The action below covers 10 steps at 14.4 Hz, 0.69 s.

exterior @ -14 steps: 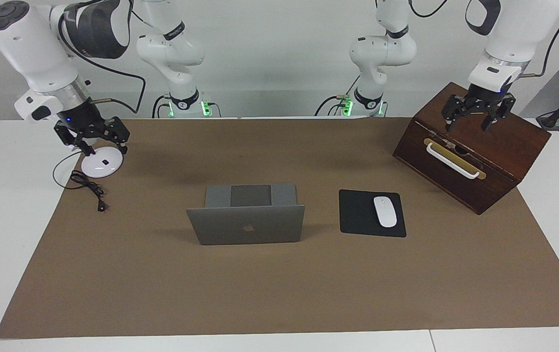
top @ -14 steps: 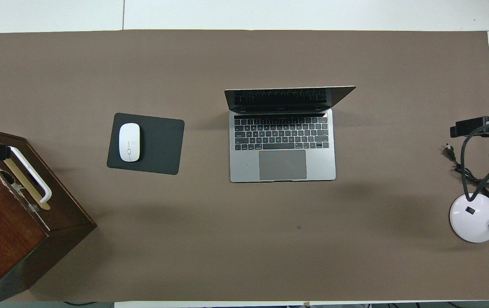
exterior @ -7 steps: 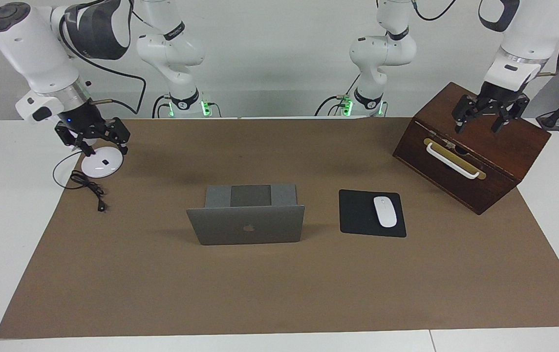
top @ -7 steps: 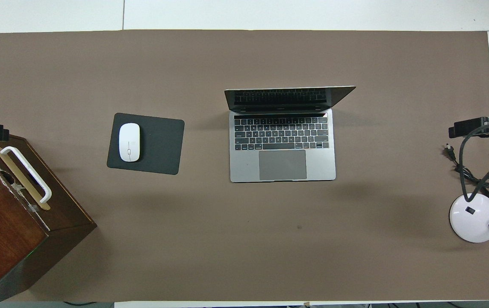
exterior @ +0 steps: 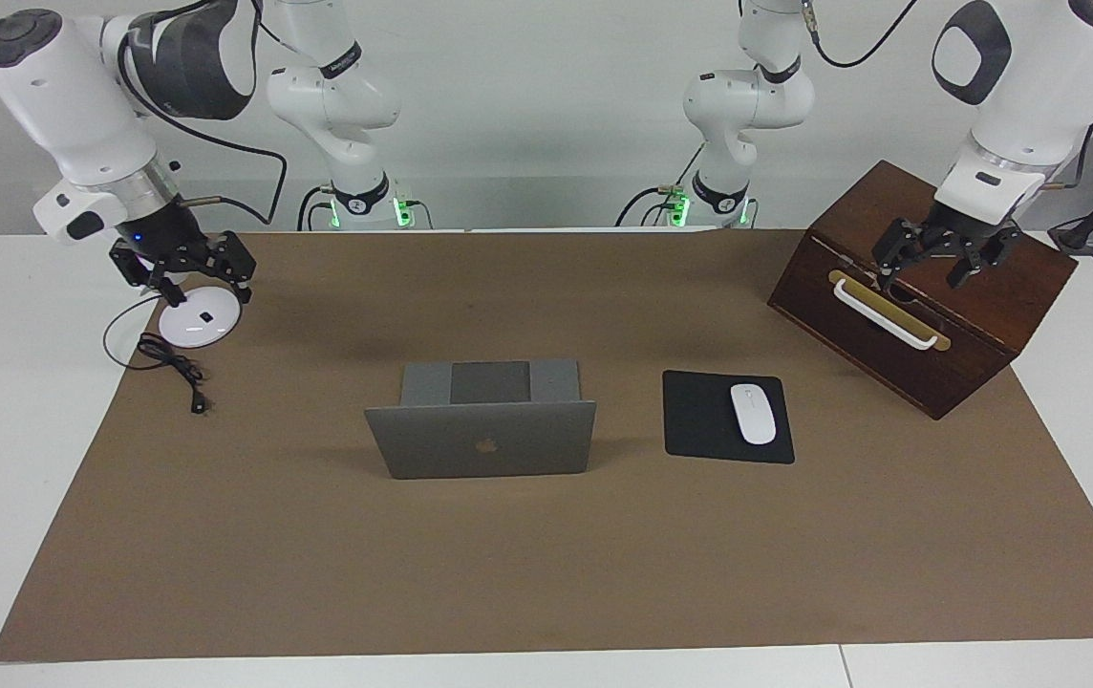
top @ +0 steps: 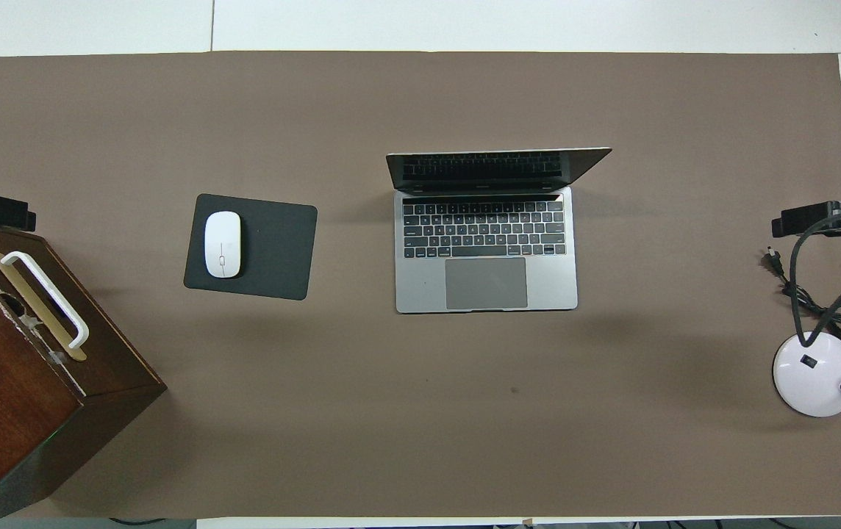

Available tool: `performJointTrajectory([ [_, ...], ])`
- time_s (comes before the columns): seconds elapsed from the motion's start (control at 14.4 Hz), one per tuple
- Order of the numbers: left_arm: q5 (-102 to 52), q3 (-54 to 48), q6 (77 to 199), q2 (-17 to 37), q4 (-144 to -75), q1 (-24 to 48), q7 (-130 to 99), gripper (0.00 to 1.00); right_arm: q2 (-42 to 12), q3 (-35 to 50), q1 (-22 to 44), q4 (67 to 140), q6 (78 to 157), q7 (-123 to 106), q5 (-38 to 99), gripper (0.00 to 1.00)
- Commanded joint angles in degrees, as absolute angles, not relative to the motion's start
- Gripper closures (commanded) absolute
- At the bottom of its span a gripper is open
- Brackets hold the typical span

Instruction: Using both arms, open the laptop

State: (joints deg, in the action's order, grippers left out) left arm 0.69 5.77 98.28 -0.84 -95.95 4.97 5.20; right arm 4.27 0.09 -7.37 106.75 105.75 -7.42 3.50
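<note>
Silver-grey metal laptop (exterior: 481, 440) open mid-mat (task apparently done), left gripper (exterior: 939, 258) hanging over dark wooden box (exterior: 929, 296), right gripper (exterior: 185, 269) over white lamp base (exterior: 200, 323), both spread, empty.

I see even, bright overhead light; soft arm shadows fall on the brown mat (exterior: 546, 573); focus is sharp.

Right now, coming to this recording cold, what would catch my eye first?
The open laptop at mid-table, lid up with its logo showing in the facing view. Beside it, toward the left arm's end, a white mouse lies on a black mouse pad. At the table's ends, the left gripper hangs with jaws open over a wooden box, and the right gripper, also open, over a white lamp base.
</note>
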Motion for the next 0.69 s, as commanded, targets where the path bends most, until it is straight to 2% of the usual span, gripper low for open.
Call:
performJointTrajectory([
  [0.0,-0.44,5.98,97.03,-0.18,-94.04,5.27,3.25,0.0,6.59,0.53,-9.23,110.39,108.72,-9.14,2.64,0.0],
  [0.35,-1.41,5.98,91.85,1.76,-89.48,5.01,3.25,0.0,6.59,0.53,-9.23,110.3,109.07,-9.14,2.72,0.0],
  [0.62,-1.49,5.89,92.2,1.76,-89.47,5.18,3.25,0.0,6.5,0.53,-9.14,110.21,109.07,-9.05,2.72,0.0],
])
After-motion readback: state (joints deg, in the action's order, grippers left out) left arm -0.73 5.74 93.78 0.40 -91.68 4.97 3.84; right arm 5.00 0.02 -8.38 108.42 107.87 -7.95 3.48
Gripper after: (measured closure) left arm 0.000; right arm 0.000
